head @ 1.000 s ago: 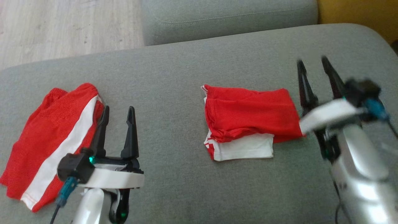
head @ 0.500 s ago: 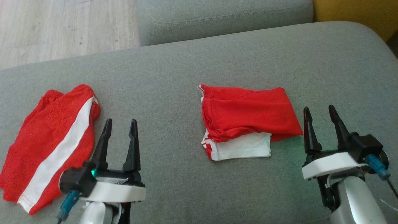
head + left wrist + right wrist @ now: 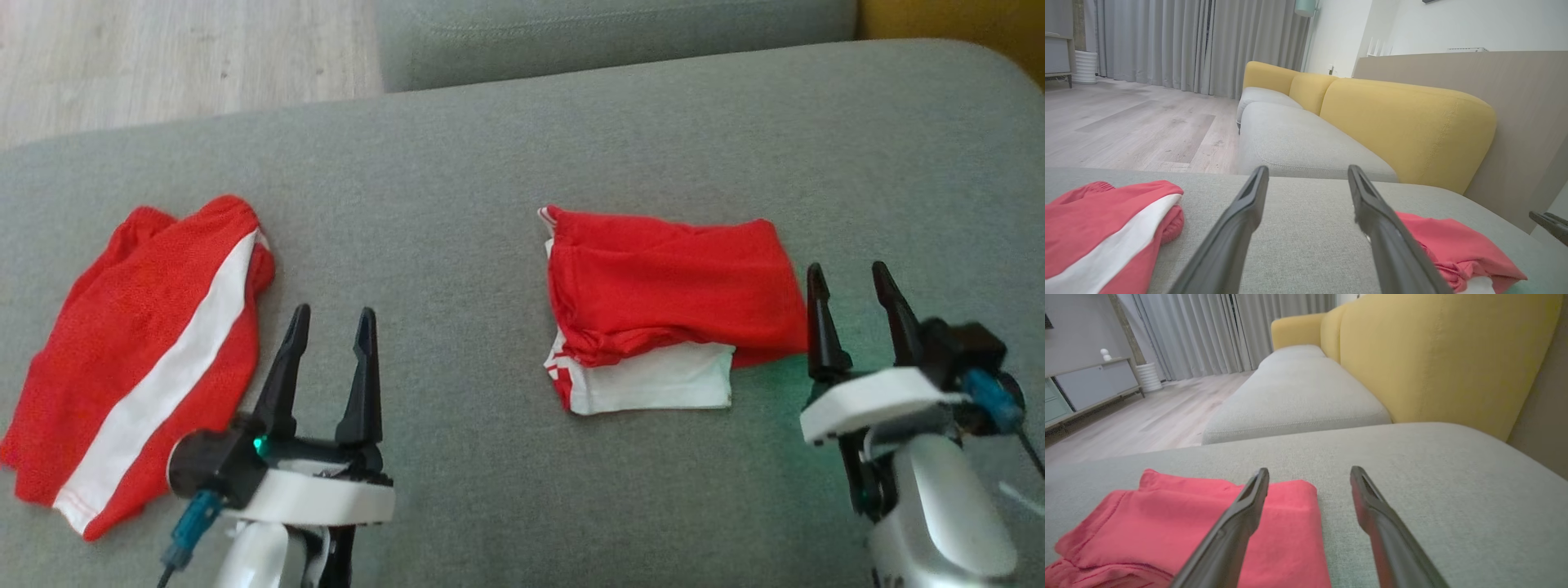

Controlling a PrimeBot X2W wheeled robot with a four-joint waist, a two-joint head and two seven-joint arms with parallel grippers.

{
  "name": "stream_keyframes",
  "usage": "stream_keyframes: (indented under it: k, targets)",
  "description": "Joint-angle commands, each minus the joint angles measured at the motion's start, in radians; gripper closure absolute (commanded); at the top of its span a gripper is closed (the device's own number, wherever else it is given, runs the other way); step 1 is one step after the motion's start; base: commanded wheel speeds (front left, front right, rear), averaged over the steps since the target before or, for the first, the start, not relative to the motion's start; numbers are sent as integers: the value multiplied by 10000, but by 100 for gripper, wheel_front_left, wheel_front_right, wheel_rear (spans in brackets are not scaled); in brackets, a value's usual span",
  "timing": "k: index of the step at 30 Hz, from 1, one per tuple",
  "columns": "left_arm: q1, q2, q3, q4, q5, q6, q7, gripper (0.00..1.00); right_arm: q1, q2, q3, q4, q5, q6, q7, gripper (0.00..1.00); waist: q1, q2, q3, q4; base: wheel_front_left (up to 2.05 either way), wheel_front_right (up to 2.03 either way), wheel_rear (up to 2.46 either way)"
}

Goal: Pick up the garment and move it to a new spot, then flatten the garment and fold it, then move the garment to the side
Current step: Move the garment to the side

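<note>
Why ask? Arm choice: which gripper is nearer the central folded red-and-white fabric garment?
Right: the right gripper is just right of the central folded red-and-white fabric garment; the left gripper, well left.

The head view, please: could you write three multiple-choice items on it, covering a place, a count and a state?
1. Where does the folded garment lie?
A. just left of the right hand
B. on the floor
C. on the yellow backrest

2. How many red-and-white garments lie on the grey cushion?
A. one
B. two
C. three

3. How is the left hand?
A. shut on cloth
B. open and empty
C. shut and empty

1 A: its right edge lies beside that hand's fingers.
2 B: the folded one and the striped garment at the left.
3 B: cushion shows between its spread fingers.
</note>
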Motion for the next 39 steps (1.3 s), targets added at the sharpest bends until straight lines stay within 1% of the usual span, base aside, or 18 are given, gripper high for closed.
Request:
stream_keyframes:
  k: [1, 6, 14, 18, 20, 21, 24, 26, 29, 30, 34, 35, 36, 39]
  targets:
    - [-533, 16, 273, -261, 90, 47, -95, 0, -594, 6, 180, -73, -47, -7, 94, 0, 0, 0, 137, 120, 0, 0, 0]
    - [-719, 16, 135, -205, 123, 20, -95, 0, -1210, 6, -99, 1350, 174, -7, 472, 0, 0, 0, 410, 414, 0, 0, 0]
    - [-878, 16, 104, -129, 187, -16, -95, 0, -1870, 6, 50, 3470, 445, -7, 460, 0, 0, 0, 593, 743, 0, 0, 0]
    - [-849, 16, 125, -134, 214, -28, -95, 0, -2128, 6, 22, 4137, 414, -7, 211, 0, 0, 0, 600, 761, 0, 0, 0]
    - [-827, 16, 149, -123, 235, -32, -95, 0, -2280, 6, -242, 4417, 270, -7, 77, 0, 0, 0, 595, 730, 0, 0, 0]
    - [-822, 16, 157, -95, 252, -36, -95, 0, -2424, 6, -548, 4653, 118, -7, -54, 0, 0, 0, 581, 693, 0, 0, 0]
    - [-842, 16, 136, -78, 244, -40, -95, 0, -2594, 6, -758, 5008, -70, -7, -180, 0, 0, 0, 570, 640, 0, 0, 0]
    - [-863, 16, 98, -87, 233, -42, -95, 0, -2699, 6, -703, 5315, -70, -7, -209, 0, 0, 0, 583, 611, 0, 0, 0]
    - [-892, 16, 54, -107, 220, -45, -95, 0, -2875, 6, -298, 5814, 225, -7, -190, 0, 0, 0, 632, 583, 0, 0, 0]
    - [-892, 16, 54, -107, 220, -45, -95, 0, -2875, 6, -298, 5814, 225, -7, -190, 0, 0, 0, 632, 583, 0, 0, 0]
    - [-967, 16, 52, -133, 229, -49, -95, 0, -3145, 7, 467, 6246, 780, -7, -146, 0, 0, 0, 755, 549, 0, 0, 0]
    - [-991, 16, 56, -129, 233, -50, -95, 0, -3201, 7, 613, 6295, 889, -7, -157, 70, 0, 0, 776, 547, 0, 0, 0]
    - [-1013, 16, 68, -122, 234, -50, -95, 0, -3254, 7, 722, 6311, 949, -7, -181, 100, 0, 0, 790, 538, 0, 0, 0]
    - [-1048, 16, 144, -105, 243, -52, -95, 0, -3413, 7, 711, 6265, 560, -7, -272, 100, 0, 0, 809, 484, 0, 0, 0]
